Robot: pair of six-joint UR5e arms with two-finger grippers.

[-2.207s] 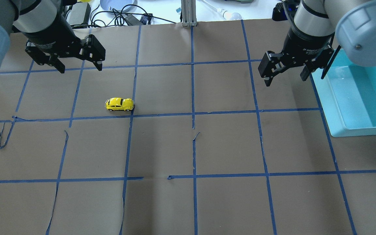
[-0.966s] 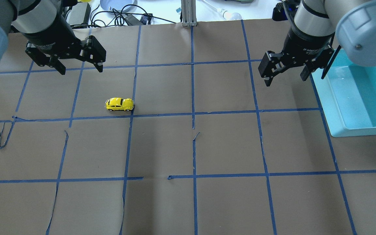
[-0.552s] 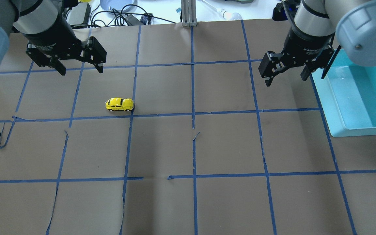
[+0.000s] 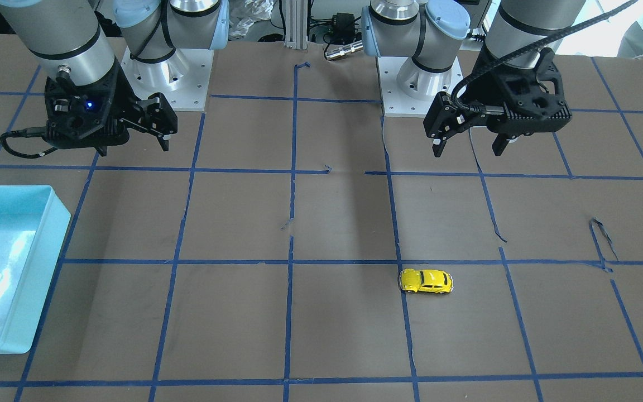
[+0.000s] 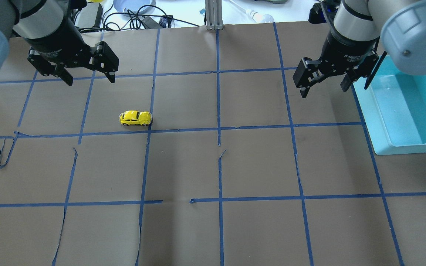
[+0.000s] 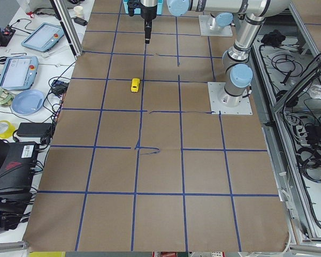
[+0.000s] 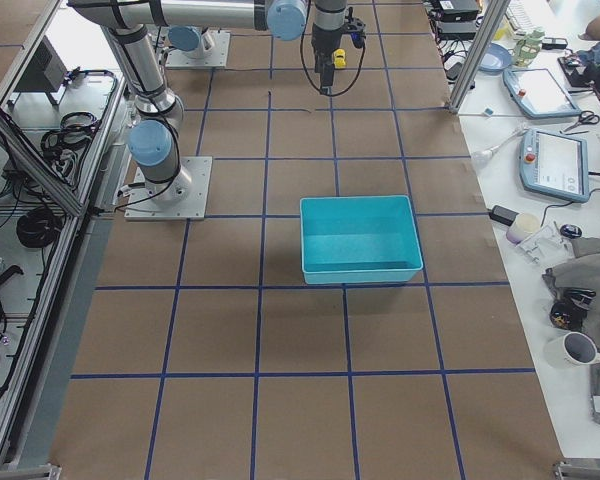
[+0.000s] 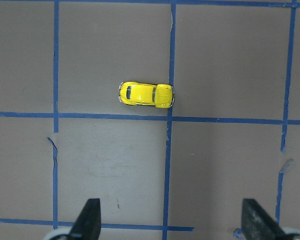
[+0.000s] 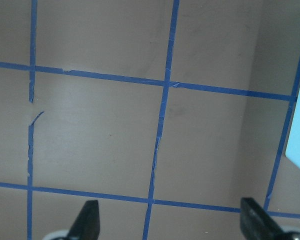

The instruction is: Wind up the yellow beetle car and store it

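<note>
The yellow beetle car stands on its wheels on the brown paper, left of centre, just beside a blue tape line. It also shows in the front view, the left side view and the left wrist view. My left gripper is open and empty, raised above the table, behind and to the left of the car; its fingertips frame the bottom of the wrist view. My right gripper is open and empty, high at the right, next to the turquoise bin.
An empty turquoise bin sits at the table's right edge. Blue tape lines grid the paper; some strips are peeling loose. Cables and a plate lie beyond the far edge. The arm bases stand at the robot's side.
My left gripper has shifted very slightly to the left. The car and the right gripper have not moved.
</note>
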